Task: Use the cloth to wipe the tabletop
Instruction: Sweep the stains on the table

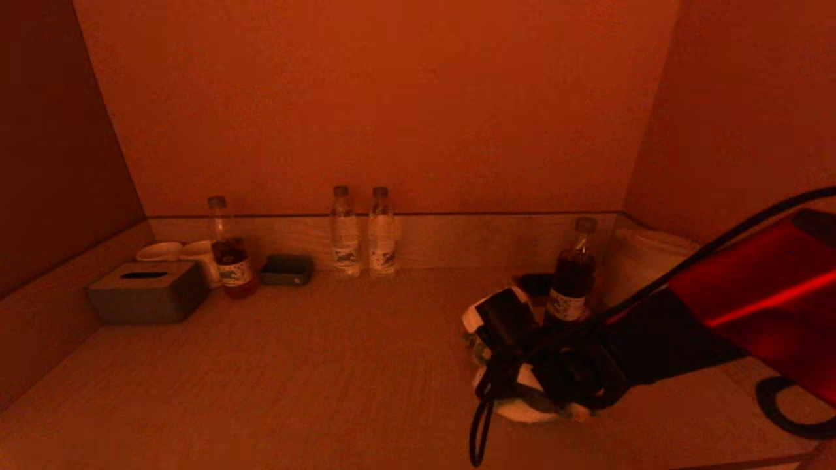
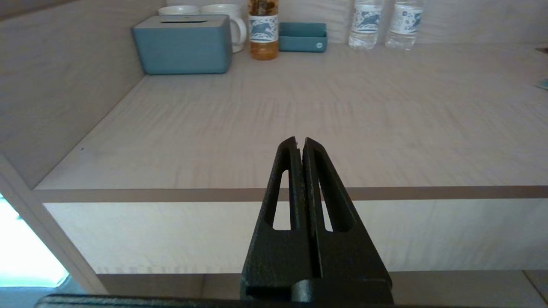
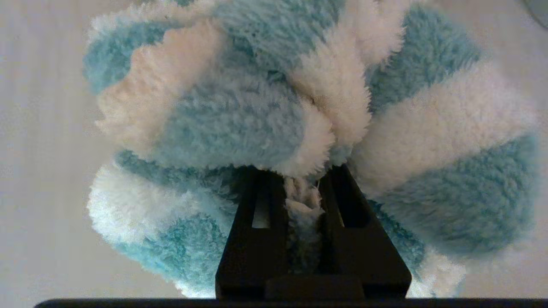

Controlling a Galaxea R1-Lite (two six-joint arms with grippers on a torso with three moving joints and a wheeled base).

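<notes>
- While its fingers pinch a fold of the fluffy blue-and-white cloth (image 3: 274,111), the right gripper (image 3: 302,179) presses it onto the bench (image 1: 313,365) at the right, just in front of a dark-liquid bottle (image 1: 572,274).
- Left gripper (image 2: 299,143) hovers off the bench's front edge, fingers pressed together, empty.
- Tissue box (image 2: 183,43) sits in the far left corner.

Surface: pale wood-grain tabletop (image 2: 299,111), walled at back and both sides.
Back-left corner: tissue box (image 1: 147,292), two white mugs (image 1: 179,253) behind it.
Back edge, left: tea bottle (image 1: 230,253), then a small dark tray (image 1: 286,269).
Back edge, centre: two water bottles (image 1: 363,232), side by side.
Right side: second tea bottle (image 1: 573,274); striped fluffy cloth (image 3: 274,107) resting on the tabletop.
</notes>
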